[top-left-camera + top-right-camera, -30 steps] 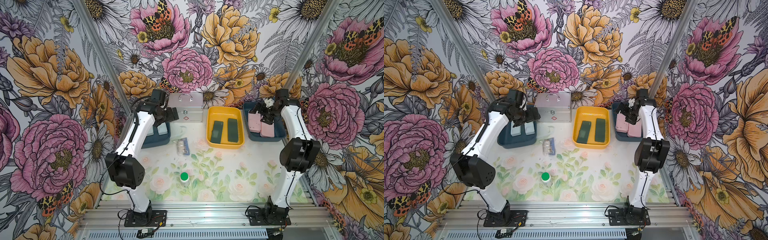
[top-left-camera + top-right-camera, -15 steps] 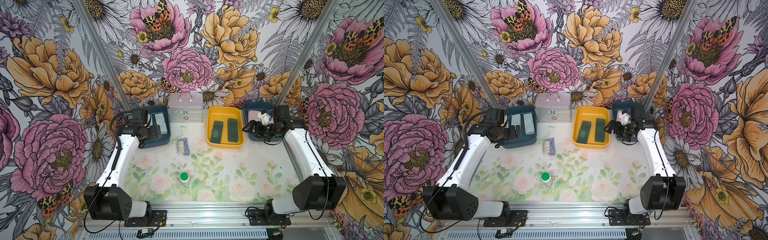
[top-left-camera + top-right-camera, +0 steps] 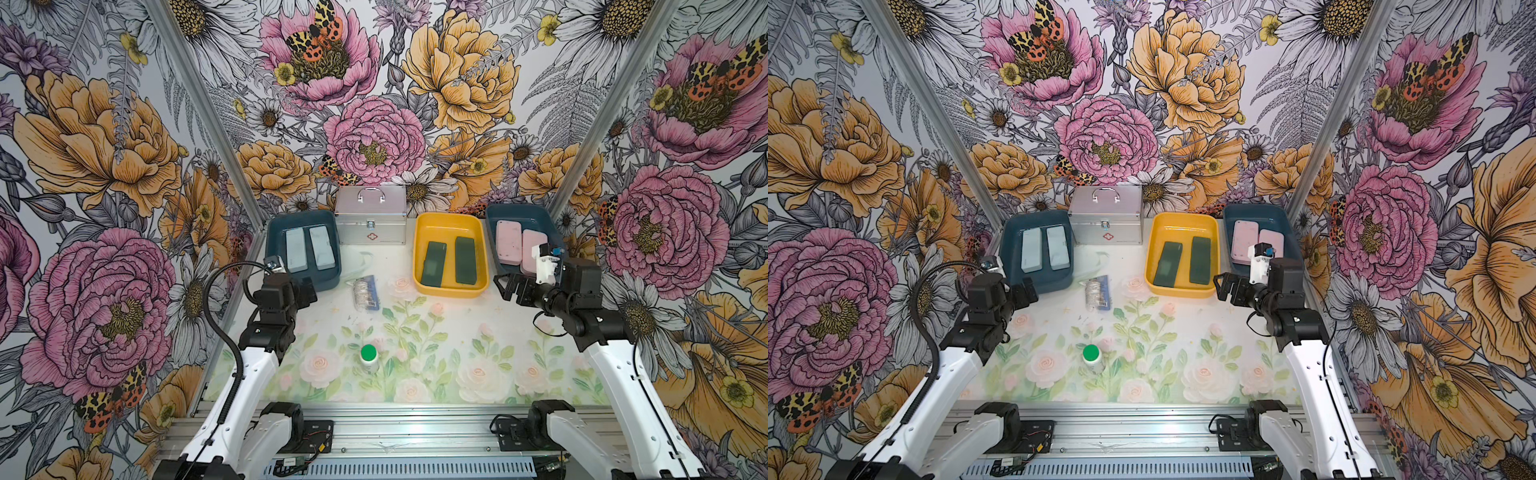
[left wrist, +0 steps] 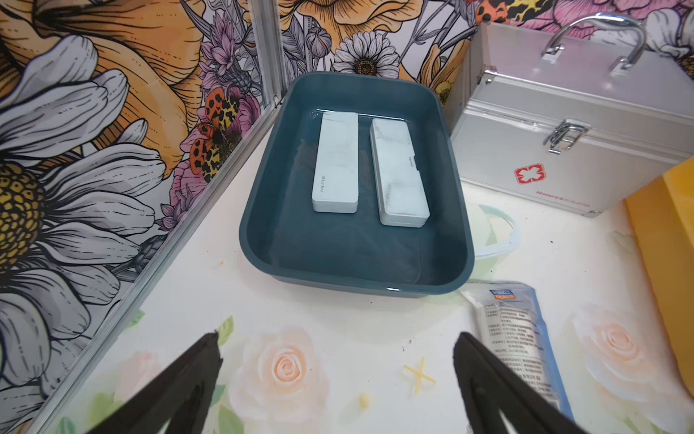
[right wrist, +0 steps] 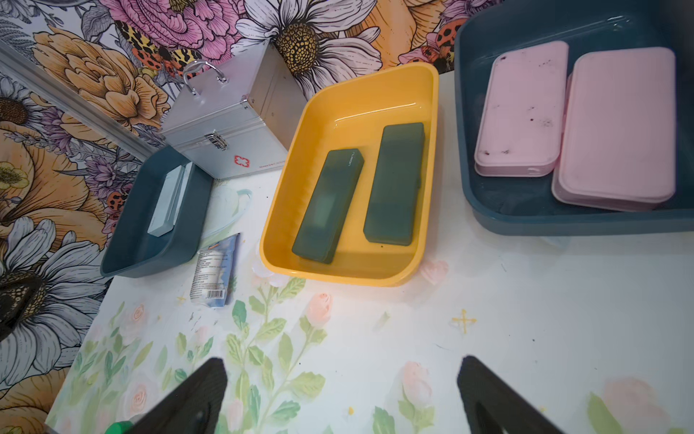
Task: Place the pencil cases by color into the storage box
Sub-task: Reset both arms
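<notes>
Two pale blue pencil cases [image 3: 296,255] lie side by side in the left blue tray [image 3: 276,237]. Two dark green pencil cases [image 3: 434,264] lie in the yellow tray [image 3: 451,291], and two pink pencil cases [image 3: 509,241] in the right blue tray [image 3: 517,209]. The left fingers [image 4: 187,375] and right fingers [image 5: 199,394] are spread wide and empty above the worktop [image 3: 436,365], near those trays.
</notes>
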Controlling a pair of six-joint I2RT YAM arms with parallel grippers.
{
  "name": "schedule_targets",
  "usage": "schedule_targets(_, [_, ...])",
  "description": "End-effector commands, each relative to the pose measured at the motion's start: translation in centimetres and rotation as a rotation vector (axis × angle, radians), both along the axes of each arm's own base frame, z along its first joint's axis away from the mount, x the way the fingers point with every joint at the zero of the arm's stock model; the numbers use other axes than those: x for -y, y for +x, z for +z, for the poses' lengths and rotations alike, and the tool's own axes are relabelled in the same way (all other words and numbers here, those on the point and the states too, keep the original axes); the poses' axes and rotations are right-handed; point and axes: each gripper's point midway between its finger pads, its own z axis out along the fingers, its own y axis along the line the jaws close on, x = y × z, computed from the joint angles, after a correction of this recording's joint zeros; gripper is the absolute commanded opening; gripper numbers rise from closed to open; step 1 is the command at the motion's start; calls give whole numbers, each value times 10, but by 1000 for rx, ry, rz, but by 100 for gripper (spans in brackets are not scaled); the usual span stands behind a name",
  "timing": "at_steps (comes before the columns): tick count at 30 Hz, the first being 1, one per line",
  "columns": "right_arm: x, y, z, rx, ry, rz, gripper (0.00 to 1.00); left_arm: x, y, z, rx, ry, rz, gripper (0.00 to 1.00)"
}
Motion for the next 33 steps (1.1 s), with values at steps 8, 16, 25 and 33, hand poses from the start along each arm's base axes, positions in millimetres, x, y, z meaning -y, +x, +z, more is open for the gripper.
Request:
schedule_targets(8, [47, 27, -20, 320, -271, -177, 99, -23, -12, 5, 415, 5, 82, 99])
schedule_targets(16, [48, 37, -59, 431, -422, -121, 99, -23, -4, -21, 431, 25, 36, 99])
schedule_targets(25, [48, 60, -88, 464, -401, -141, 99, -4, 40, -33, 406, 49, -100, 99])
schedule_targets(33, [47, 87, -112, 460, -406, -127, 99, 14, 61, -58, 356, 64, -204, 99])
